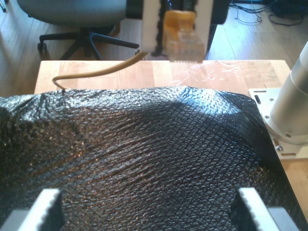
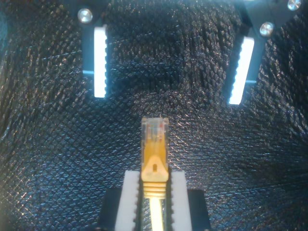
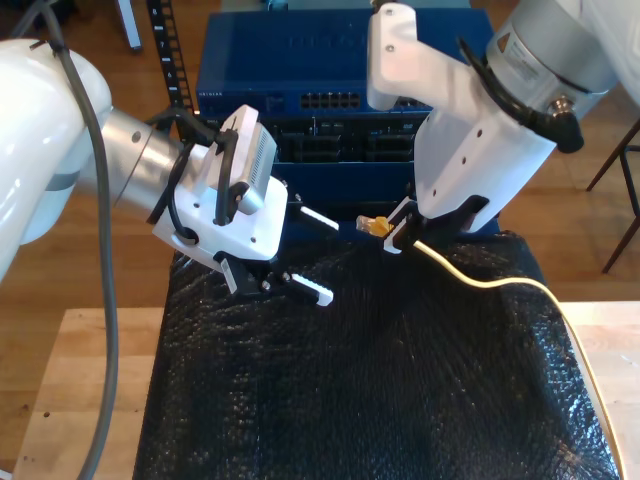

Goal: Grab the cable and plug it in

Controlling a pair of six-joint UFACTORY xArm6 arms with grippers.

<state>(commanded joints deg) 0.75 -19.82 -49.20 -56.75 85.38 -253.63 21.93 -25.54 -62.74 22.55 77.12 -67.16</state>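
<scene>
The cable (image 3: pixel 487 281) is pale yellow and ends in a clear plug (image 3: pixel 374 224) with a yellowish boot. My second gripper (image 3: pixel 395 233) is shut on the boot, and the plug (image 2: pixel 154 129) sticks out past its fingertips above the black mat. The cable trails back across the mat towards the exterior view's right. My first gripper (image 3: pixel 328 258) is open, facing the plug from the exterior view's left, a short gap away. In the first wrist view the first gripper (image 1: pixel 149 195) has nothing between its pads and looks at the held plug (image 1: pixel 184 45); the cable (image 1: pixel 96 72) droops behind.
A black textured mat (image 3: pixel 350 400) covers a wooden table (image 3: pixel 80 380). Behind it stands a blue rack unit with rows of ports (image 3: pixel 330 100). An arm base (image 1: pixel 293 96) sits on the table. An office chair (image 1: pixel 82 29) stands on the floor beyond.
</scene>
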